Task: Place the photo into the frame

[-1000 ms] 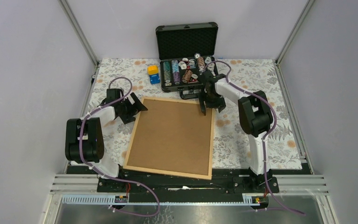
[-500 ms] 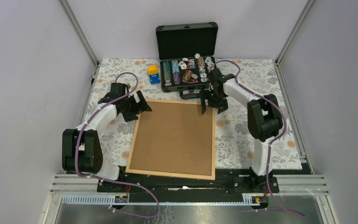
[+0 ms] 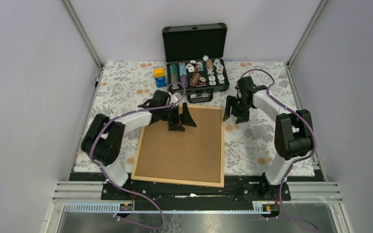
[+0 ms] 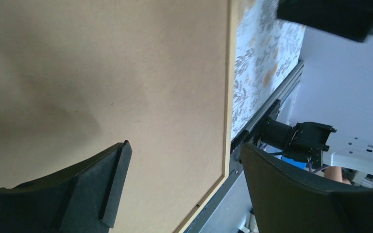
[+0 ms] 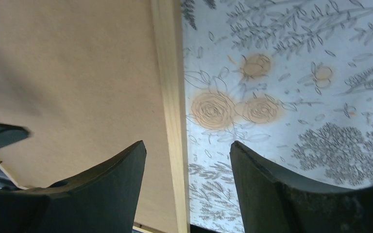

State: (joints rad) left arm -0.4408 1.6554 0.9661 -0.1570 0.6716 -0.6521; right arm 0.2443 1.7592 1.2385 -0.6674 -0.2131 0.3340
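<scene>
While the frame [image 3: 222,145] lies flat on the table [image 3: 121,87] near its middle, brown backing board [image 3: 182,150] facing up, the left hand [image 3: 182,124] hovers over the board's far part, fingers spread wide and holding nothing. The right hand [image 3: 234,116] hangs just off the frame's far right corner, also spread and empty, with the wooden edge showing between its fingers.

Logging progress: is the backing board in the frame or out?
In. The brown board lies flat inside the wooden frame, filling it edge to edge. No photo shows.
</scene>
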